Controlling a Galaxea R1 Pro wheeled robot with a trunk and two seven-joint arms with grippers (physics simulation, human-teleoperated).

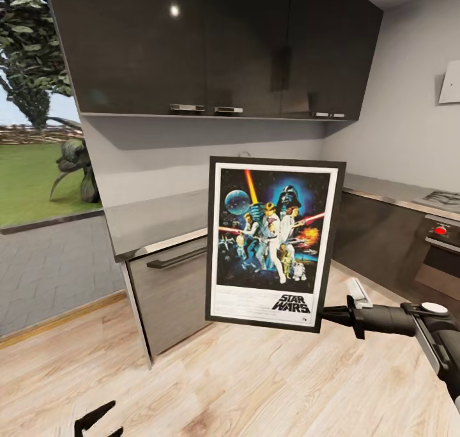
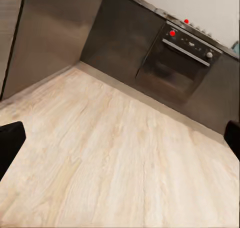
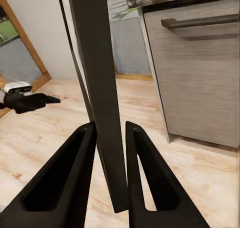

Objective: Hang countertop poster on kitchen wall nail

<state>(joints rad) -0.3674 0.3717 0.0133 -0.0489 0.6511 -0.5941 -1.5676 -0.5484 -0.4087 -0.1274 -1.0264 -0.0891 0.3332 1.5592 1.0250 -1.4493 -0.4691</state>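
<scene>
I have the right fingers (image 3: 111,138) clamped on the poster (image 1: 275,240) at its lower corner edge; it stands upright above them, clear of the table (image 1: 153,216). Such a low pinch could let it pivot or slip. Left fingers (image 2: 10,143) are apart.

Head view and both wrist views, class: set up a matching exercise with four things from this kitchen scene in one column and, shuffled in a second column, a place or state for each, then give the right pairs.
Column one:
1. poster
2. right gripper
3. oven
4. left gripper

Column two:
A. set into the dark lower cabinets, red knobs on top
B. held upright in the air, off the countertop
C. fingers apart over bare wood floor
D. closed on the poster's dark frame edge

Pairs: 1-B, 2-D, 3-A, 4-C
</scene>
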